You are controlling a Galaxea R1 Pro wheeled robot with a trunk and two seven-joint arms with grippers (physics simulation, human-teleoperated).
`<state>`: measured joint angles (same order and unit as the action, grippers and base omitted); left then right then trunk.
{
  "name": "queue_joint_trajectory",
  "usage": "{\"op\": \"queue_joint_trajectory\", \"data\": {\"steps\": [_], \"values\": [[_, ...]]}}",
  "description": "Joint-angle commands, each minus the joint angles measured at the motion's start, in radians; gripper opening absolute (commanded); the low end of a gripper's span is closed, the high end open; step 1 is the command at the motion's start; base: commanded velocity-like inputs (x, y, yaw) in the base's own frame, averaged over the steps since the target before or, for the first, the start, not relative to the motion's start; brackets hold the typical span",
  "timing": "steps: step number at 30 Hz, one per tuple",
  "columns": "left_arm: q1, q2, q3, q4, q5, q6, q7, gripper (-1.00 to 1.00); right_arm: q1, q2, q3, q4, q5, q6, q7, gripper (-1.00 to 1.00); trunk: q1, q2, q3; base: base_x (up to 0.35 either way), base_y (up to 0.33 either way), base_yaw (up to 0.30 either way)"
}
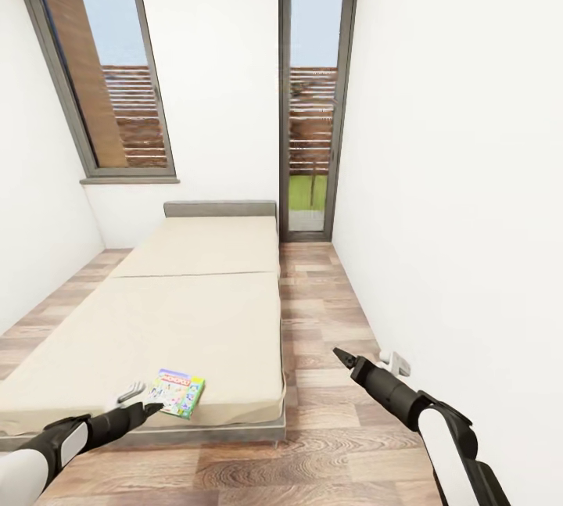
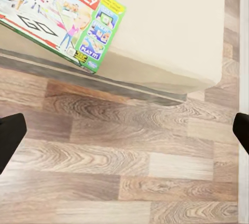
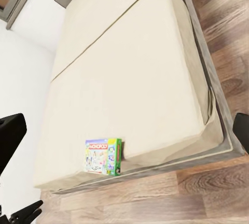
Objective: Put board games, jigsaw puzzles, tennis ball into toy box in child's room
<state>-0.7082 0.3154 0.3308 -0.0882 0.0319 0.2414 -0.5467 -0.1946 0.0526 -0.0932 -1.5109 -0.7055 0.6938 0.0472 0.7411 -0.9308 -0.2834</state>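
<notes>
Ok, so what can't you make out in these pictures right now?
- Board game: in the left wrist view, the picture's edge cuts off part of its cover and title.
- Its small print: too small to read in the head view.
- White piece of my right arm: head view, partly behind the right gripper.
- Bed: head view, near edge partly hidden by the left gripper.

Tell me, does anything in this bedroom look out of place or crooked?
One thing: a green-edged board game lies on the otherwise bare bed, right at its near foot edge, turned askew to the mattress edge. In the left wrist view its corner seems to poke slightly past that edge. Nothing looks spilled or damaged.
</notes>
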Motion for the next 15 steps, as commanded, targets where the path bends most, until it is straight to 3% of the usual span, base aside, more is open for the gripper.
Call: {"op": "queue_joint_trajectory", "data": {"steps": [1,8,15], "values": [[0.000,-0.007,0.005,-0.001,0.027,0.013,-0.006,1.00,-0.001,0.001,-0.005,0.000,0.000,0.007,0.005,1.00,0.004,-0.008,-0.005,0.000,0.000,0.000],[-0.001,-0.041,0.005,-0.002,0.074,0.015,-0.013,1.00,0.007,-0.009,-0.014,-0.004,-0.002,0.026,0.005,1.00,0.031,-0.057,-0.026,0.000,0.000,0.000],[-0.001,-0.039,0.004,-0.002,0.089,0.017,-0.077,1.00,0.028,0.006,-0.008,0.003,-0.004,0.021,0.006,1.00,0.058,-0.106,-0.048,0.000,0.000,0.000]]}}
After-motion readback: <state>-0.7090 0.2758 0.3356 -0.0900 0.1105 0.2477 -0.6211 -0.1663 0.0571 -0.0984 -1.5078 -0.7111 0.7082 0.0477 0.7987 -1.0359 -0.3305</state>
